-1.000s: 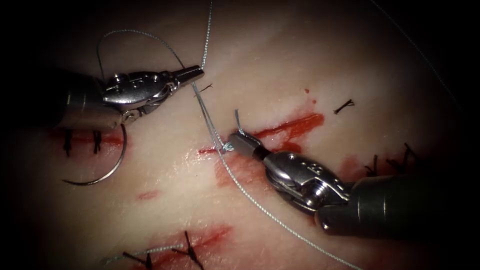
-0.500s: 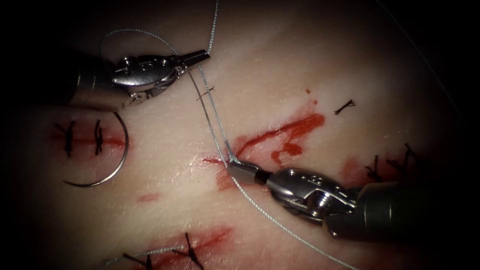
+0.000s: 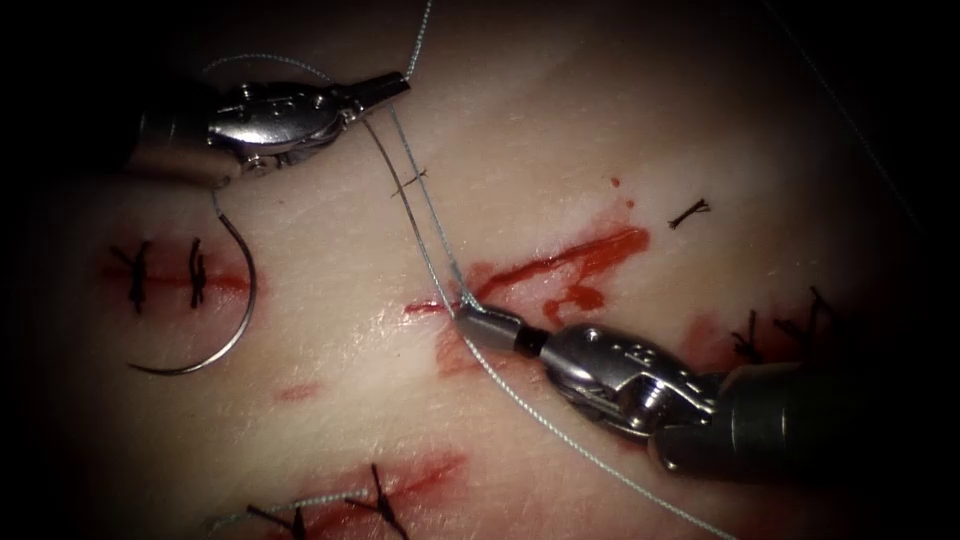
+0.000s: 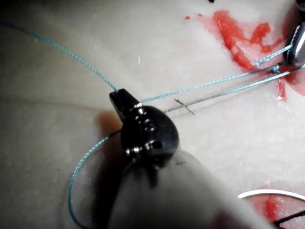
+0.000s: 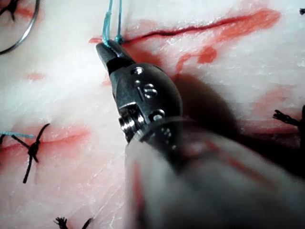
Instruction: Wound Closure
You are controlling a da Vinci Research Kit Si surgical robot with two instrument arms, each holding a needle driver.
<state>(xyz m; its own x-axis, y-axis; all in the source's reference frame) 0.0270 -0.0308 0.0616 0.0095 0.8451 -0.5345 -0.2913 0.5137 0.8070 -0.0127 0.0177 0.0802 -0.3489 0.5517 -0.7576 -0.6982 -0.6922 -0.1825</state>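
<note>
- Pinching the thread (image 3: 425,215), left claw (image 3: 392,87) sits pressed together at upper left of the endoscope view, well left of the cut (image 3: 560,262).
- Same left claw (image 4: 123,101) in the left wrist view: tips closed on the blue thread (image 4: 205,86), strands running off toward the cut.
- Right claw (image 3: 478,322) pressed together on the thread right at the cut's left end, where the knot (image 3: 464,300) sits; right wrist view shows the right claw (image 5: 108,51) tip at the strands (image 5: 114,19) beside the cut (image 5: 190,29).
- 2 strands stretch taut between the 2 claws; 1 more strand trails from the right claw toward lower right, another goes up off the top edge.
- Needle (image 3: 235,310) held by neither claw, lying free on the tissue (image 3: 520,140) left of the cut, beside 2 older dark stitches (image 3: 165,275); not in the tissue as far as visible.
- Red fluid (image 3: 575,270) smeared along the cut.
- Cut ends of dark thread (image 3: 688,212) lie right of the cut; more dark stitches (image 3: 375,500) near the lower edge.
</note>
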